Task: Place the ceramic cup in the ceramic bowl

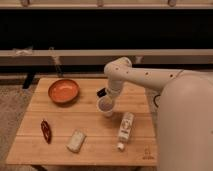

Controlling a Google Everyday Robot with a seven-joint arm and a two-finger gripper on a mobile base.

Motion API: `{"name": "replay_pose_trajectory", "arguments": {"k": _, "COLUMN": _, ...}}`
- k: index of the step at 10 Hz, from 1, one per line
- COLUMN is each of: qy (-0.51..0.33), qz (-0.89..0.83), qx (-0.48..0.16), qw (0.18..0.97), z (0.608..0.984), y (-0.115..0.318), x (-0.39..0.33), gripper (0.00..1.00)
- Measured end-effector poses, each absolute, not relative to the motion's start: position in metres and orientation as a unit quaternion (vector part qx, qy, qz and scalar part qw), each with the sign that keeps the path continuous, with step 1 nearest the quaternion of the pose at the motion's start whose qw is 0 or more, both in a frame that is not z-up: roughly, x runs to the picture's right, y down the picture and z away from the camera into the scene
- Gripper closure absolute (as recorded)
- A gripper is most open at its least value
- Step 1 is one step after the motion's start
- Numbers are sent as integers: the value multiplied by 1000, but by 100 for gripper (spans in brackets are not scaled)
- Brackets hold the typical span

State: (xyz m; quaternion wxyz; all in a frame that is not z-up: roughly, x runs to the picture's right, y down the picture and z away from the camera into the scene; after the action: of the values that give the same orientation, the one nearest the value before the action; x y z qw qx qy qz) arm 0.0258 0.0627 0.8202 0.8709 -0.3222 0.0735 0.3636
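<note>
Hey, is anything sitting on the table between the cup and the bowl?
Nothing visible. The gripper is right at the cup, and only bare table lies between it and the bowl. The bottle, dark red item and pale block lie nearer the front edge, off that line.

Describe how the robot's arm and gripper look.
The arm is white and smooth, with thick rounded links, a bulbous elbow joint and small dark dots along the forearm. The gripper, at the ceramic cup, is pale with a dark block beside it.
</note>
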Motion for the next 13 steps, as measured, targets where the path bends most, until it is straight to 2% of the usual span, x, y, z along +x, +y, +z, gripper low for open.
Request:
{"name": "replay_pose_trajectory", "arguments": {"k": 4, "qy": 30, "qz": 305, "qx": -329, "qw": 893, "z": 777, "y": 23, "x": -53, "gripper": 100}}
{"name": "replay_pose_trajectory", "arguments": {"k": 12, "qy": -32, "qz": 191, "qx": -359, "qw": 913, "z": 780, "y": -16, "x": -201, "gripper": 100}}
{"name": "replay_pose_trajectory", "arguments": {"k": 13, "qy": -39, "qz": 183, "qx": -359, "qw": 914, "z": 783, "y": -21, "x": -215, "gripper": 96}}
